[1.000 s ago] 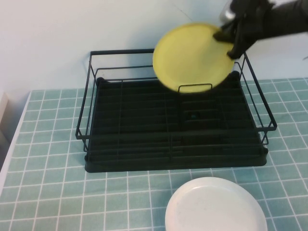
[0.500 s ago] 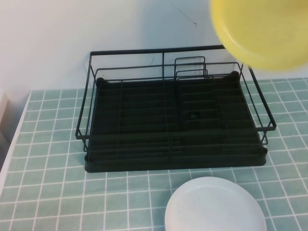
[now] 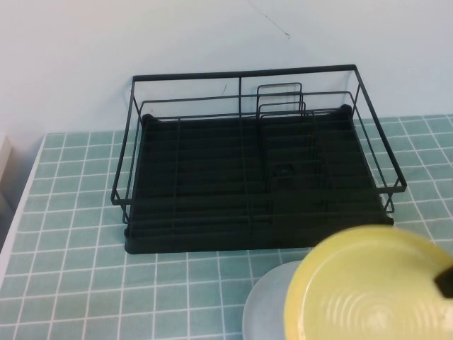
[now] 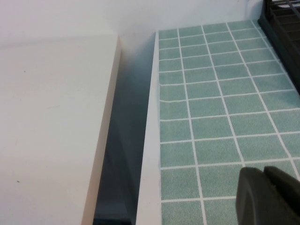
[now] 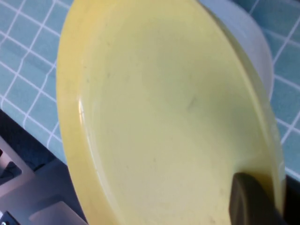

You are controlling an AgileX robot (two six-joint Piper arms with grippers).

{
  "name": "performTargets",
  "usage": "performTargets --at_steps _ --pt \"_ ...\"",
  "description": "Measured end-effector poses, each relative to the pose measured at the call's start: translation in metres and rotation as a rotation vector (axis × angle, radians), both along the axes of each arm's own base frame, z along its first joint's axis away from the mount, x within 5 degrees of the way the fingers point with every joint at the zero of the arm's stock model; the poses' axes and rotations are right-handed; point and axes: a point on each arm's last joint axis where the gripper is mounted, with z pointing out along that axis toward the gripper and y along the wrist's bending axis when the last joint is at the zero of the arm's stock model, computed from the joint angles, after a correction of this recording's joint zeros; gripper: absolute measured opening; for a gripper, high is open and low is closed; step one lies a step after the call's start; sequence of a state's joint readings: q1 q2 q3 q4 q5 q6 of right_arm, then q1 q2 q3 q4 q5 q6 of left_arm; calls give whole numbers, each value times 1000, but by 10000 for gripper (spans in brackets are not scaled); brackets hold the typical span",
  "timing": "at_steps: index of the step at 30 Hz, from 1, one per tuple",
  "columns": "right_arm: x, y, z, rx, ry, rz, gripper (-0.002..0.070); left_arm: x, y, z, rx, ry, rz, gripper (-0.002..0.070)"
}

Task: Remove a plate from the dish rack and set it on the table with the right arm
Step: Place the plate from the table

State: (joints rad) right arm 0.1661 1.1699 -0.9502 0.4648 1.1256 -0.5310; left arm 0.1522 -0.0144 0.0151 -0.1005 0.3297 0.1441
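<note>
The pale-yellow plate (image 3: 368, 290) hangs tilted at the front right of the high view, over the white plate, its inner face towards the camera. My right gripper (image 3: 446, 282) shows only as a black tip at its right rim and is shut on that rim. In the right wrist view the plate (image 5: 164, 117) fills the picture, with one black finger (image 5: 251, 201) pressed on its inner face. The black wire dish rack (image 3: 255, 163) stands empty at the back of the mint-green tiled table (image 3: 71, 269). My left gripper (image 4: 268, 174) hovers shut over the tiles near the table's left edge.
A white plate (image 3: 265, 312) lies on the tiles in front of the rack, mostly covered by the yellow one; it also shows in the right wrist view (image 5: 248, 42). The table's white left edge (image 4: 149, 140) borders a gap and a white surface.
The yellow plate has swung from above the rack's back right corner down to the front right, now over the white plate. The rack holds no plate.
</note>
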Motion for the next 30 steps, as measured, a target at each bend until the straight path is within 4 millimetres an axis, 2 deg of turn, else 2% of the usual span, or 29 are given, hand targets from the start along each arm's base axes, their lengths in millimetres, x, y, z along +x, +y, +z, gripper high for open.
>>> performTargets --at_steps 2,4,11,18,23,30 --pt "3 2 -23 16 26 17 78 0 0 0 0 0 0 -3" --pt "8 5 -34 36 14 22 78 0 0 0 0 0 0 -3" --pt "38 12 -60 69 -27 29 78 0 0 0 0 0 0 -3" --pt "56 19 -87 103 15 78 78 0 0 0 0 0 0 -3" --pt "63 25 -97 161 10 117 78 0 0 0 0 0 0 -3" --pt "66 28 -99 188 -36 160 91 0 0 0 0 0 0 -3"
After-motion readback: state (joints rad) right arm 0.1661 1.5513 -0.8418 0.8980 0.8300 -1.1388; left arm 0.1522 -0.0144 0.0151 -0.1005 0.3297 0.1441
